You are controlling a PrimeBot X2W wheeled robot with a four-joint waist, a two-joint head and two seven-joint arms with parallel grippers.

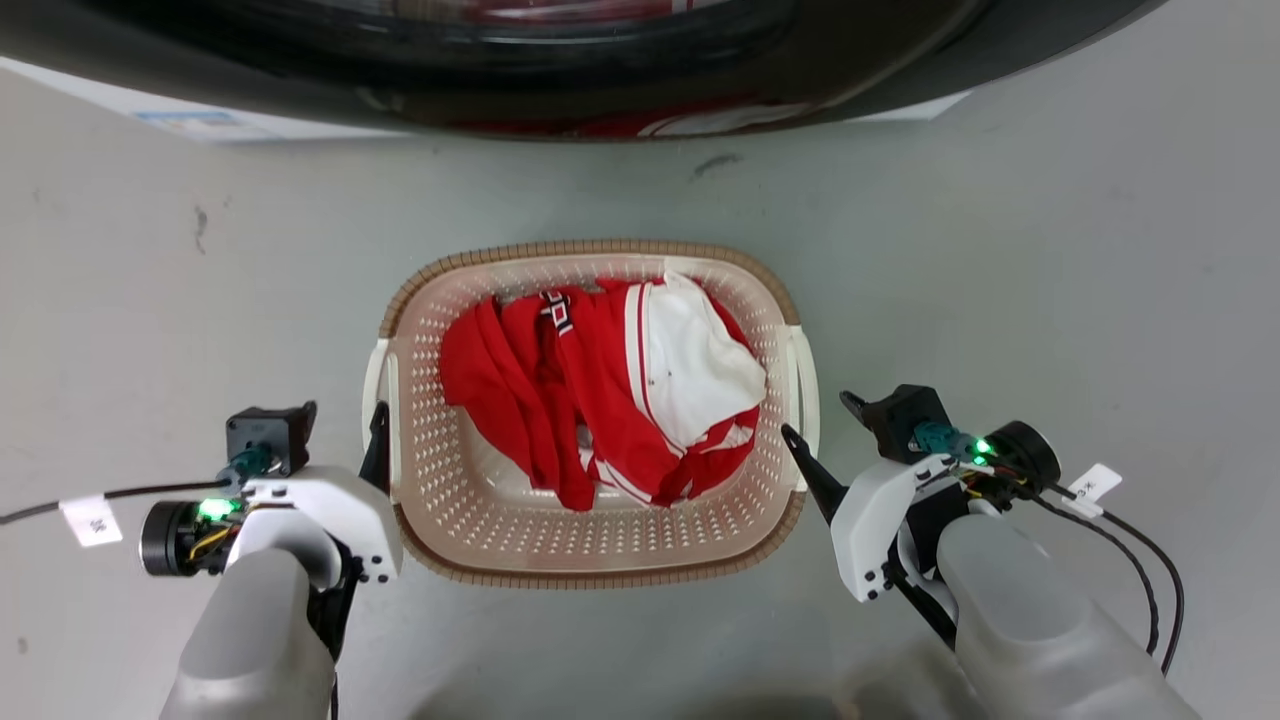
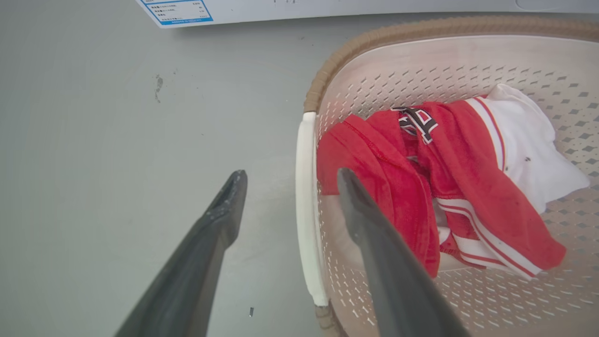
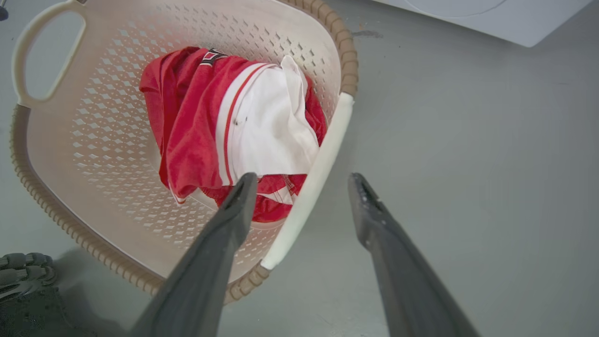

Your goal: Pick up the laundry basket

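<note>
laundry basket (image 1: 590,247) lies before us, our left gripper (image 2: 291,174) and right gripper (image 3: 303,178) both spread wide astride its white handles (image 2: 306,210)

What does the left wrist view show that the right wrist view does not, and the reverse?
Left wrist view: a blue-printed label at the top, and the left gripper open astride the left handle. Right wrist view: the right gripper open astride the right handle, and a dark ribbed object at lower left. Both: the laundry basket holding a red and white garment.
</note>
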